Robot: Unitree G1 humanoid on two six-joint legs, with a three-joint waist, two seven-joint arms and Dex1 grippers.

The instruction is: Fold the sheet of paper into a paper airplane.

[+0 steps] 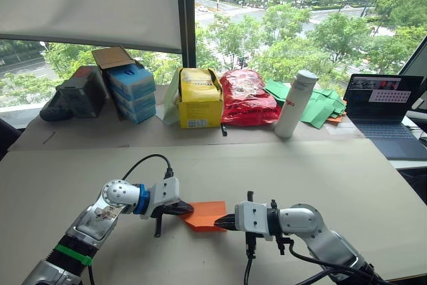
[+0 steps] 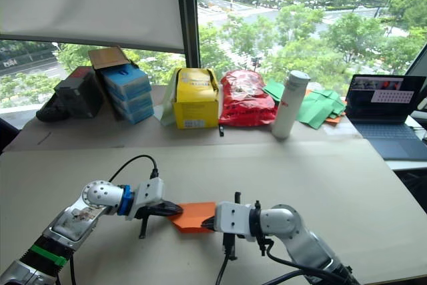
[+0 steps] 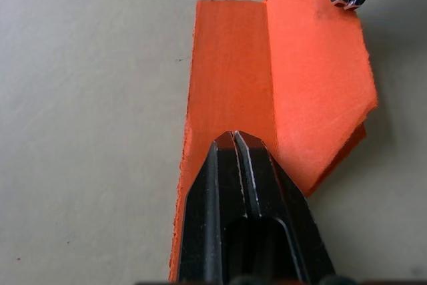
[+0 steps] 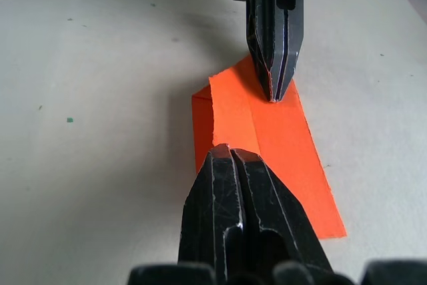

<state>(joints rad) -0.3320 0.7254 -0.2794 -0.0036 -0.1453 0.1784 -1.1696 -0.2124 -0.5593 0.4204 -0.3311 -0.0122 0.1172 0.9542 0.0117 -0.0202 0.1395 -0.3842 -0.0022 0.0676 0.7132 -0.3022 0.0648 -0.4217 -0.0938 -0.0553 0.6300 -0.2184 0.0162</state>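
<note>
Silver arms — black claws, blue collar.

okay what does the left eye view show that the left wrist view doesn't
Left eye view alone: the back row of the beige table, with a yellow box, red crinkly bag, white bottle, green papers and open laptop.

Left wrist view alone: a close-up of the raised flap and crease on the folded orange sheet of paper.

Both: the shut left gripper and right gripper pressing the paper from opposite sides.
</note>
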